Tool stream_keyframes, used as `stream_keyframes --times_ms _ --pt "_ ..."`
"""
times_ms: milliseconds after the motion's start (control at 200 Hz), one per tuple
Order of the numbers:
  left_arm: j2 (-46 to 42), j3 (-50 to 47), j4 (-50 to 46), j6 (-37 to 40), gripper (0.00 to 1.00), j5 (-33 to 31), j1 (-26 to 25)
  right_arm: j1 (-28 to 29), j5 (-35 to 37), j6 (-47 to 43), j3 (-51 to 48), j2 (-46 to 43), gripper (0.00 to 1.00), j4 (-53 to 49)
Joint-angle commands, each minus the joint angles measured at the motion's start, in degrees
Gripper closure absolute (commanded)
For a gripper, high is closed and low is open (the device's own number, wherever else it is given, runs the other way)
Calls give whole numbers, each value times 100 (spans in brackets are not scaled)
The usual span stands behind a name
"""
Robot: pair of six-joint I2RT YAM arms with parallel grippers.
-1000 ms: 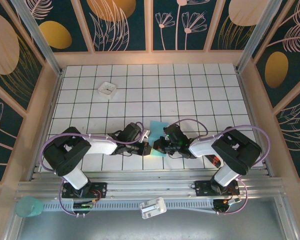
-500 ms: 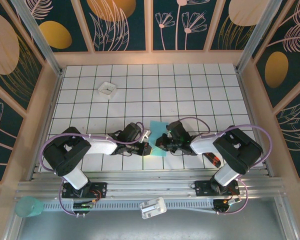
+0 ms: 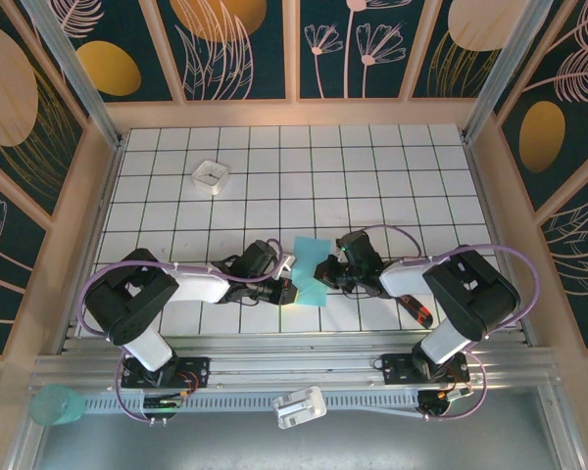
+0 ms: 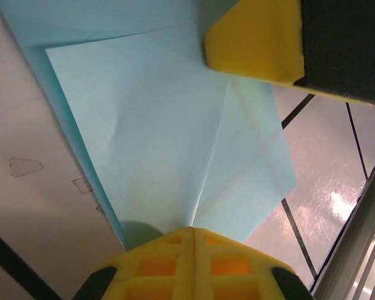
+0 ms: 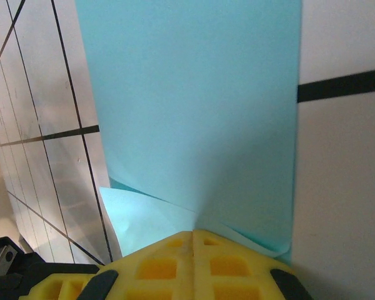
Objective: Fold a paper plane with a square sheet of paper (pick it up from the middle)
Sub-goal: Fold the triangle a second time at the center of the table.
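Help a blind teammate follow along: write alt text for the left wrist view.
The left gripper, shut, pinches a creased, partly folded turquoise paper sheet over a white gridded table; another yellow finger overlaps its top right.

I run two arms with white shells over black joints: the left arm (image 3: 198, 286) and the right arm (image 3: 404, 279). A lilac cable (image 3: 96, 284) loops well behind each set of jaws. The left gripper (image 4: 193, 231) and right gripper (image 5: 193, 235) have yellow fingers with square moulded pockets and dark housings just behind.
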Motion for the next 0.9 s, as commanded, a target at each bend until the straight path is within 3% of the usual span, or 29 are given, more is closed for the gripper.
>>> stream_keyframes --times_ms 0,305,500,716,891 --pt "176 -267 -981 143 100 -295 45 -354 840 -297 -245 57 100 -611" --pt "151 -249 -965 126 100 -251 46 -793 711 -687 -149 81 100 -637" --pt "163 -193 -937 108 100 -181 42 -876 530 -1074 114 -520 100 -759" --pt "174 -196 -928 114 100 -156 40 -412 432 -928 24 -946 100 -527" --pt "198 -123 -937 126 100 -146 50 98 380 -656 -1 -561 100 -94"
